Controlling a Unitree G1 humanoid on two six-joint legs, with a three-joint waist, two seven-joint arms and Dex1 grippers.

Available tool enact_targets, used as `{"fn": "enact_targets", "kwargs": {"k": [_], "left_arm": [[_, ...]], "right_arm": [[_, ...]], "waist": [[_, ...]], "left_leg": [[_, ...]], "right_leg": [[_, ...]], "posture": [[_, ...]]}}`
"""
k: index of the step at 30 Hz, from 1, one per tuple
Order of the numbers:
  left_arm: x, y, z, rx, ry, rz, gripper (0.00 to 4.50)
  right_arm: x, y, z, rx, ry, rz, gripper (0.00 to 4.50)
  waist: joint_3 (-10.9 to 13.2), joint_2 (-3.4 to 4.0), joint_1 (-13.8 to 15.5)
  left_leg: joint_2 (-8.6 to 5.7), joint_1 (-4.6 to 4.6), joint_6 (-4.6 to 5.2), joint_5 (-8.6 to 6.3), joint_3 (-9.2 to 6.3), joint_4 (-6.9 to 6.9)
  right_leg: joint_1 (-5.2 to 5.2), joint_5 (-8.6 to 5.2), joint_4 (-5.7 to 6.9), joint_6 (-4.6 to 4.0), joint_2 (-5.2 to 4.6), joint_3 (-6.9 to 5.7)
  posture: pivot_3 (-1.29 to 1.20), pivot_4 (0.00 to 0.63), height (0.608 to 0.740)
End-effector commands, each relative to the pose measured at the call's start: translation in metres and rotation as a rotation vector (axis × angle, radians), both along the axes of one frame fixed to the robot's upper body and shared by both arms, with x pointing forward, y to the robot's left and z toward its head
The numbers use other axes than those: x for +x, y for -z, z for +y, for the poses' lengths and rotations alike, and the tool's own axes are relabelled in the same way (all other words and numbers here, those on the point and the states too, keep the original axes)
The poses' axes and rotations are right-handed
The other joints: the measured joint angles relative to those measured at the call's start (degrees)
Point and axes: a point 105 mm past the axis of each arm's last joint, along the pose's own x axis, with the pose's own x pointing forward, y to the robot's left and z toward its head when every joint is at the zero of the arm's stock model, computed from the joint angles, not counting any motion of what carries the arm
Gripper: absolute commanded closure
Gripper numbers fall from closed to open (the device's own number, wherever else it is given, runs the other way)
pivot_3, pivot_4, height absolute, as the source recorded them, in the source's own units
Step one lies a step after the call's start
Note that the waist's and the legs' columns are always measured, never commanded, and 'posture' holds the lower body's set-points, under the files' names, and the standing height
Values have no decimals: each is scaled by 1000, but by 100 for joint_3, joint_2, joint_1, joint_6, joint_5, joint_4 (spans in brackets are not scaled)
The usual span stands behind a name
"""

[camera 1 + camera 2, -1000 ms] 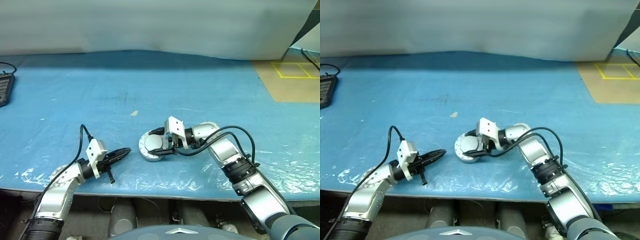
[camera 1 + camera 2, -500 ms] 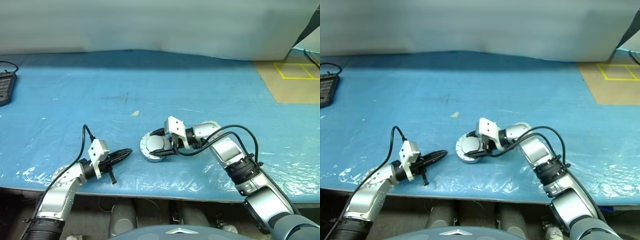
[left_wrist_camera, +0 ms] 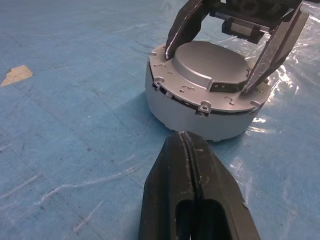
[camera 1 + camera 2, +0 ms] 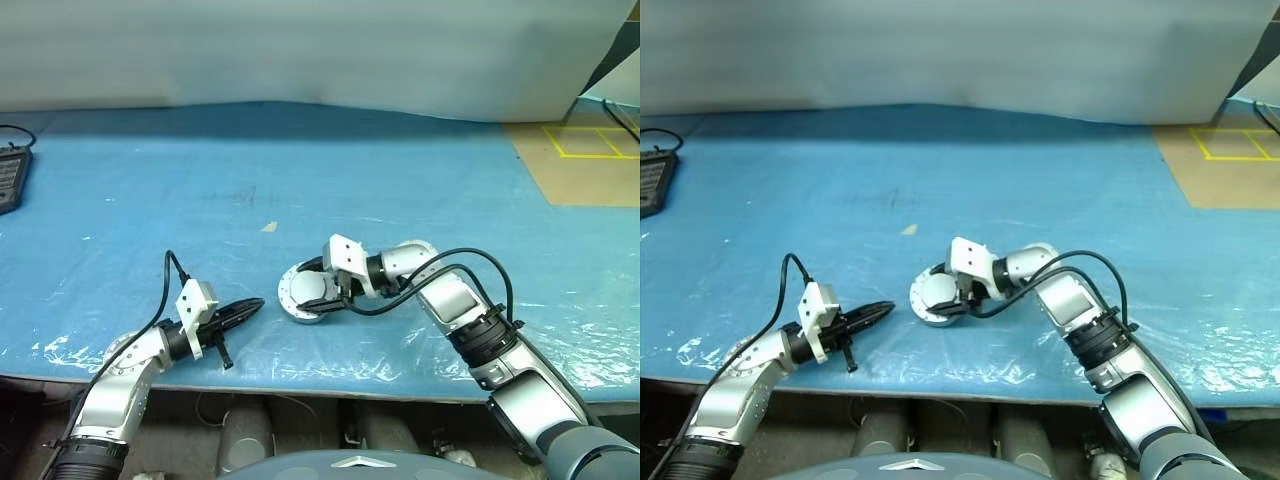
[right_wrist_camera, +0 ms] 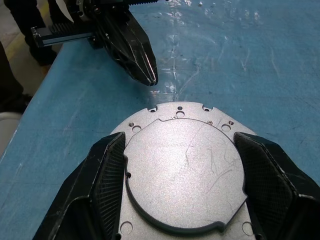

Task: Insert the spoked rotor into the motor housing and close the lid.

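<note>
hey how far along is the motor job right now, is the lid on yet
Nearly done, it seems. The lid already sits plain face up on the motor housing, so the rotor is presumably inside, hidden. The right hand straddles the lid's raised centre; the left hand waits shut beside it. Left: letting go and confirming the lid is seated.

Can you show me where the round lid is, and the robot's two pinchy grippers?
lid [image 3: 212,61], left wrist view, on its plain grey domed top.
right gripper [image 5: 180,172], right wrist view, midway between its fingertips, astride the lid.
left gripper [image 4: 258,302], left eye view, at its shut fingertips.

lid [image 3: 210,62] on motor housing [image 3: 200,112], table [image 4: 400,170] centre-front
</note>
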Motion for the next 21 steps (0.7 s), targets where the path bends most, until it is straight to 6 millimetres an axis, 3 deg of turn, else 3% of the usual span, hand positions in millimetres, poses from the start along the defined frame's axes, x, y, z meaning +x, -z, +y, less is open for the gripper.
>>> {"fn": "enact_targets", "kwargs": {"k": [1, 8, 21], "left_arm": [[0, -8, 0, 5, 5, -35, 4500], [-1, -7, 0, 7, 3, -31, 4500], [0, -7, 0, 7, 1, -31, 4500]], "right_arm": [[2, 33, -14, -158, 72, 43, 1421], [-2, 34, -13, -178, 61, 67, 1421], [2, 32, -10, -195, 94, 91, 1421]], "waist": [[0, 0, -2], [0, 0, -8], [0, -1, -16]], "left_leg": [[0, 6, 0, 0, 0, 0], [0, 60, 0, -1, -7, -9], [-9, 64, 0, -1, -15, -30]], "right_leg": [[6, 0, 0, 0, 0, 0], [53, -5, -3, 7, -8, 2], [49, -8, -6, 12, -27, 0]], "posture": [[0, 150, 740], [0, 150, 740], [0, 150, 740]]}}
